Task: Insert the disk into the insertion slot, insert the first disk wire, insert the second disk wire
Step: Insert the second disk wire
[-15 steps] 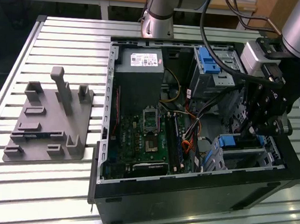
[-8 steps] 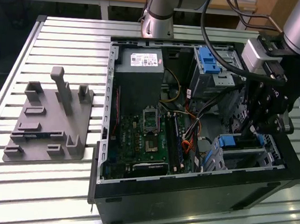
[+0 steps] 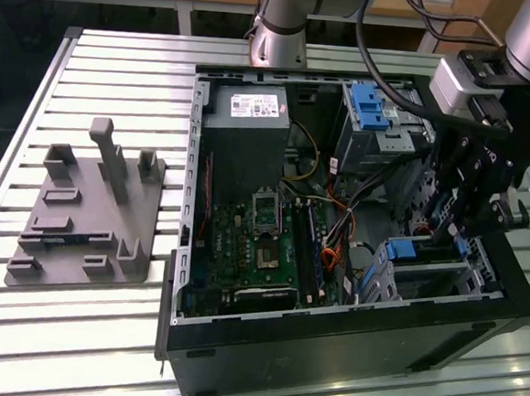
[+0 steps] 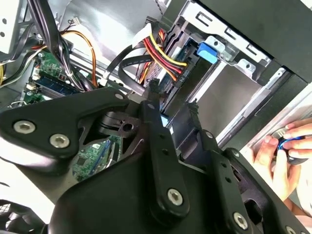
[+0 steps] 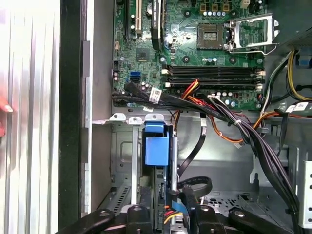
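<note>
The end effector (image 3: 450,233) hangs low inside the open case (image 3: 326,350), right over the slot (image 3: 477,270) in the case's corner. It is partly open; whether it is clamped on anything cannot be told.

The disk (image 5: 156,146) stands on edge in the slot (image 5: 122,163), and its blue carrier shows just ahead of the end effector (image 5: 180,197). In the second wrist view, red, yellow and black wires (image 4: 163,53) end in a black plug (image 4: 178,77). The plug is just beside the disk's blue edge and close to the end effector (image 4: 172,100).

Thick black cables (image 5: 243,131) run past the end effector on one side. Between them and the slot lies a bare patch of case floor. The motherboard (image 5: 195,39) lies beyond the disk, well apart from the end effector.

On the other side the case wall (image 5: 70,122) stands near, with the slatted bench (image 5: 29,146) beyond it. A hand (image 4: 280,156) is outside that wall's edge, near the end effector, holding something blue.

In the exterior view a grey fixture (image 3: 89,221) sits on the bench, well apart from the end effector, past the case's far wall.
</note>
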### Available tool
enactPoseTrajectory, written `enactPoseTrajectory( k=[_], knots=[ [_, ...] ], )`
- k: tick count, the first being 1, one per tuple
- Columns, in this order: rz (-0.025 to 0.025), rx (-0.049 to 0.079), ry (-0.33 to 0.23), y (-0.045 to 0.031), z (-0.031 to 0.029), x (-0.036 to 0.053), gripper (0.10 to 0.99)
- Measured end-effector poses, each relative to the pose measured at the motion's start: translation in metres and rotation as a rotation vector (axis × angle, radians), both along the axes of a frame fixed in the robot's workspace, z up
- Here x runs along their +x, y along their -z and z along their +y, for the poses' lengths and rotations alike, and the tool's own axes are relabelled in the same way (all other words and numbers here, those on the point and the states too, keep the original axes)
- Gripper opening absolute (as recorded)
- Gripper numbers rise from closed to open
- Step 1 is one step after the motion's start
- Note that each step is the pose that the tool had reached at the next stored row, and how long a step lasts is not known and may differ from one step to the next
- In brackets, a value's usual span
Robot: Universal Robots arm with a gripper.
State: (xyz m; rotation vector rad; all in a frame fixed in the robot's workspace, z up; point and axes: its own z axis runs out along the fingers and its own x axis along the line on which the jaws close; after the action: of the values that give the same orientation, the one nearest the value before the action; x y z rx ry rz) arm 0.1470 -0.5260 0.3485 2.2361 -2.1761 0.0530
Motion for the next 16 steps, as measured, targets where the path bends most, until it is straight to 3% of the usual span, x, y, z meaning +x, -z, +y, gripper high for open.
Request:
enactPoseTrajectory(
  k=[10,16],
  knots=[
    [-0.0002,-0.003,0.004,-0.0129,0.0106,-0.0023,0.388],
    [-0.0002,-0.034,0.005,-0.0127,0.0142,-0.0136,0.388]
  ],
)
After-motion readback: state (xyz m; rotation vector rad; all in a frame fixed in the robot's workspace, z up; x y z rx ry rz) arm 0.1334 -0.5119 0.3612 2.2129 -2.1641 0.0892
